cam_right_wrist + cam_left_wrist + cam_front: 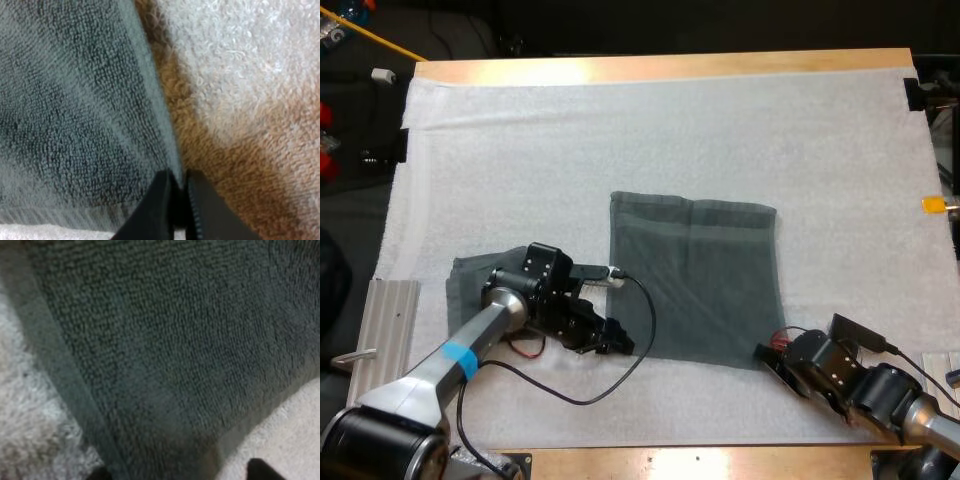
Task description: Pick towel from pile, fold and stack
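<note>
A dark grey-green towel (695, 280) lies spread flat on the white mat (620, 130). My left gripper (620, 345) is low at the towel's near left corner. In the left wrist view its two fingertips (262, 471) stand wide apart, astride that corner of the towel (165, 350), so the left gripper (180, 472) is open. My right gripper (765, 352) is at the near right corner. In the right wrist view its fingers (160, 205) are pressed together on the towel's hem (150, 100), so the right gripper (179, 195) is shut on the towel.
A second grey-green towel (470, 285) lies on the mat under my left arm, partly hidden by it. A ribbed metal plate (385, 330) sits at the table's left edge. Bare mat stretches beyond the spread towel toward the far side.
</note>
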`<act>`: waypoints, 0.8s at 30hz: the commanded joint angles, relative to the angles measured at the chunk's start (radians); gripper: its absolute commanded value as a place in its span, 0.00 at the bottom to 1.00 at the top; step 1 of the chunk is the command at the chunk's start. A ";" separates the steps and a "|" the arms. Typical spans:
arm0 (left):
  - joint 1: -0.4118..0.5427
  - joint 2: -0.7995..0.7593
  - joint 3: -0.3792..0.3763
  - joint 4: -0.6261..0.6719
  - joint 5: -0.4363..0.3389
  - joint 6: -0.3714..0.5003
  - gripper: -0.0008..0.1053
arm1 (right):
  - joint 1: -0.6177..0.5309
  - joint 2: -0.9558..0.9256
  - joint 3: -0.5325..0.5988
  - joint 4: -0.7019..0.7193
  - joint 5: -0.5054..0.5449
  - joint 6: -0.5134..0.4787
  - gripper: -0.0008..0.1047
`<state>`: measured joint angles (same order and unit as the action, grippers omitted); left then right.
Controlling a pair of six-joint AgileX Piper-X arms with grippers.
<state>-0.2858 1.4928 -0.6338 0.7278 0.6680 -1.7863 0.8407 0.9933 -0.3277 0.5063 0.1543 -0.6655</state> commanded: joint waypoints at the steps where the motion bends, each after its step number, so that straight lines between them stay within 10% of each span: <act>1: -0.002 0.002 0.003 -0.006 0.020 -0.012 0.44 | 0.000 -0.007 -0.009 0.014 0.009 -0.013 0.01; 6: -0.002 0.002 0.003 -0.012 0.020 -0.012 0.39 | 0.000 -0.007 -0.009 0.014 0.007 -0.013 0.01; 12: -0.002 0.002 0.003 -0.008 0.020 -0.019 0.03 | 0.000 -0.007 -0.010 0.014 -0.001 -0.033 0.01; 24: -0.118 -0.197 0.003 0.280 -0.011 0.096 0.01 | 0.016 -0.020 -0.212 0.361 -0.081 -0.248 0.01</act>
<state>-0.3934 1.3128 -0.6319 0.9788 0.6678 -1.7029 0.8530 0.9855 -0.5276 0.8360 0.0739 -0.8975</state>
